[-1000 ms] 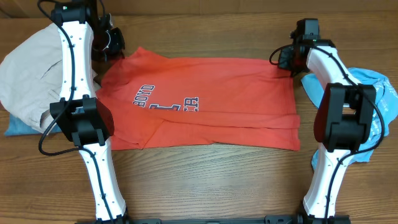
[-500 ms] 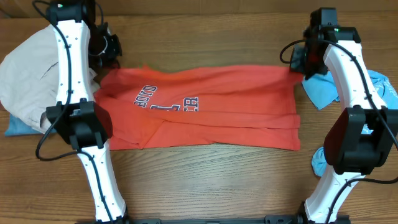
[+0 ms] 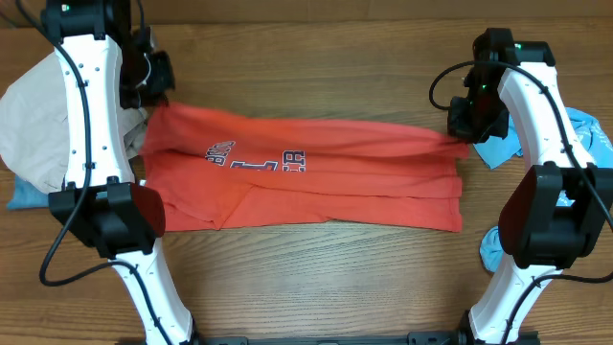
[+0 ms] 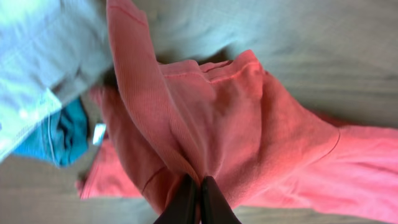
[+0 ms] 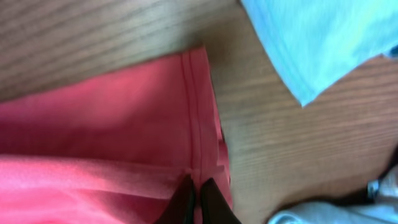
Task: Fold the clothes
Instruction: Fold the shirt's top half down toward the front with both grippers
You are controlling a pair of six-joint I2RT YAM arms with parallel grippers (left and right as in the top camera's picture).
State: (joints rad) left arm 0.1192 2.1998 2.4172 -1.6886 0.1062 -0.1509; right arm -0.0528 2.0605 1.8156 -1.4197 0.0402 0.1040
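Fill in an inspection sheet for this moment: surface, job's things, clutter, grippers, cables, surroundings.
Surface: wooden table, bare wood in front of the cloth.
Job's things: red-orange T-shirt spread across the middle, its far edge raised at both ends; light blue shirt bunched at the right edge, partly under the right arm.
Clutter: beige trousers heaped at the left, with a blue cloth showing beneath them.
Grippers: left gripper shut on the T-shirt; right gripper shut on its hem.
Cables: black cables loop beside both arms.
Surroundings: nothing seen beyond the table.
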